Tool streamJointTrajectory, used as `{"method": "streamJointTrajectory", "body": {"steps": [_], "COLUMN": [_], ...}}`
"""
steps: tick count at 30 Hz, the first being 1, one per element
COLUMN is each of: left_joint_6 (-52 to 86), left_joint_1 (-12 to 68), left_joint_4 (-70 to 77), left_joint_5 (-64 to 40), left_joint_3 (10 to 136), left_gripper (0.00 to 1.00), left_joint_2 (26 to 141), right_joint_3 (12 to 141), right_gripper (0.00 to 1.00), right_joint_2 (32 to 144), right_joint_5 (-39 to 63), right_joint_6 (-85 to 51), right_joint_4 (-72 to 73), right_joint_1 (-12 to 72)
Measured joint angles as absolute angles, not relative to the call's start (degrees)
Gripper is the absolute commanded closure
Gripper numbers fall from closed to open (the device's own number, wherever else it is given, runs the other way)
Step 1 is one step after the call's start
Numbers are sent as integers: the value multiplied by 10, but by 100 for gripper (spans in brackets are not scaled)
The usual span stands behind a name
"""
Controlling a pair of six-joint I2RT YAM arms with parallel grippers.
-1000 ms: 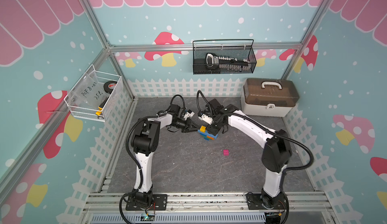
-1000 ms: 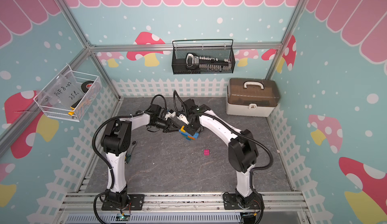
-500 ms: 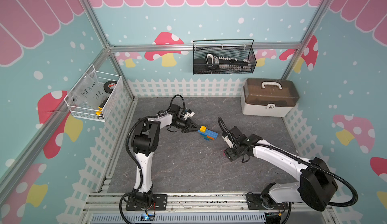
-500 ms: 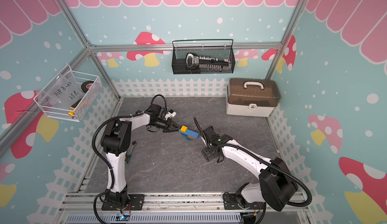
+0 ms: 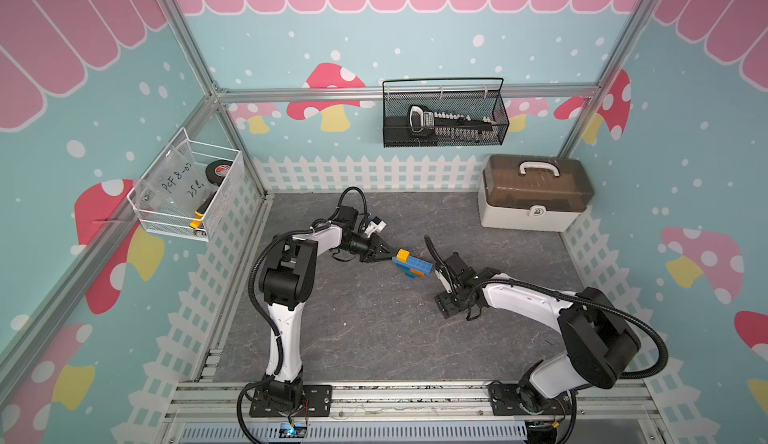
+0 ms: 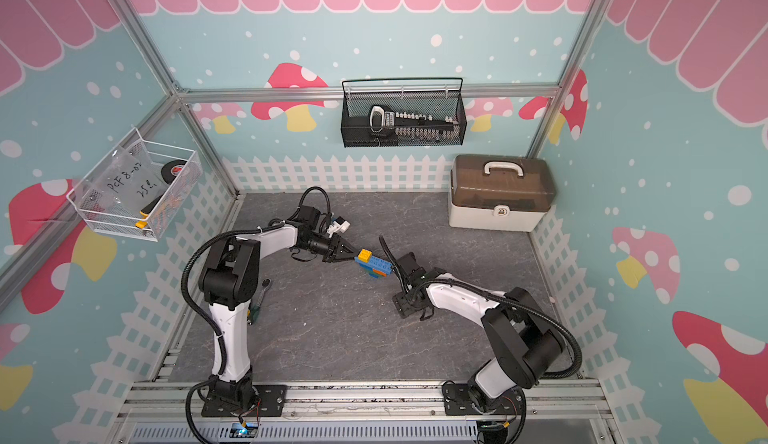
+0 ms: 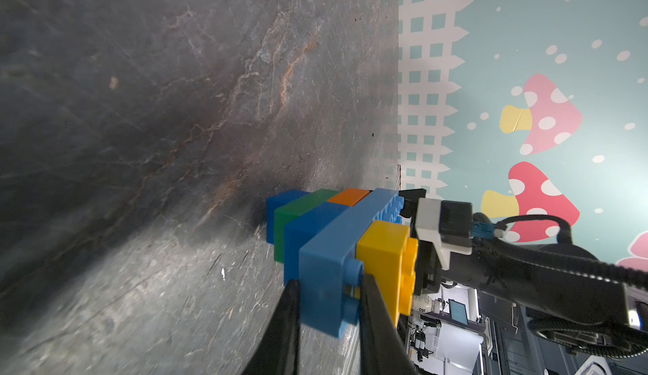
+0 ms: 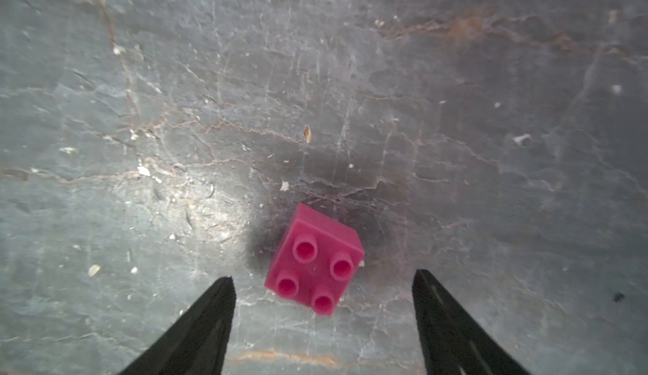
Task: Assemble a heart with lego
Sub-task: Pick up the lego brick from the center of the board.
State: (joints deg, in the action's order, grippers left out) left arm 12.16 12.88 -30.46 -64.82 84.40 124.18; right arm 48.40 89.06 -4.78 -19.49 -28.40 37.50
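The heart (image 5: 413,265) (image 6: 376,264) is a partial stack of lego held just above the mat: light blue, dark blue, green and orange rows with a yellow brick (image 7: 384,250) on top. My left gripper (image 7: 329,285) (image 5: 392,258) is shut on the end of its light blue brick (image 7: 336,250). My right gripper (image 8: 324,276) points down at the mat and is open. A loose pink brick (image 8: 314,259) lies studs up just ahead of its tips, touching neither finger. In both top views the right gripper (image 5: 448,303) (image 6: 405,303) hides that brick.
A beige toolbox (image 5: 534,193) stands at the back right. A black wire basket (image 5: 442,118) hangs on the back wall and a white one (image 5: 187,188) on the left wall. A small hand tool (image 6: 259,296) lies beside the left arm's base.
My right arm has left the heart, swung toward the front right and come down over the pink brick, jaws opened wider. The left gripper and heart have stayed put.
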Motion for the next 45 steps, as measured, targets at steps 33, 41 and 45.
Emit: {"method": "streamJointTrajectory", "body": {"steps": [33,41,45], "left_joint_6": [249,256,256], "left_joint_1": [130,142,145], "left_joint_4": [-102,-84,-82], "left_joint_5": [-562,-564,-564], "left_joint_3": [716,716,716], "left_gripper": [63,63,63], "left_joint_2": [1168,1168,1167], "right_joint_3": [522,548,547], "right_gripper": [74,47,44], "right_joint_2": [832,821,849], "right_joint_5": [-5,22,43], "right_joint_6": [-144,-105,-94], "right_joint_4": [-263,-279,-279], "right_joint_1": [340,335,335]}}
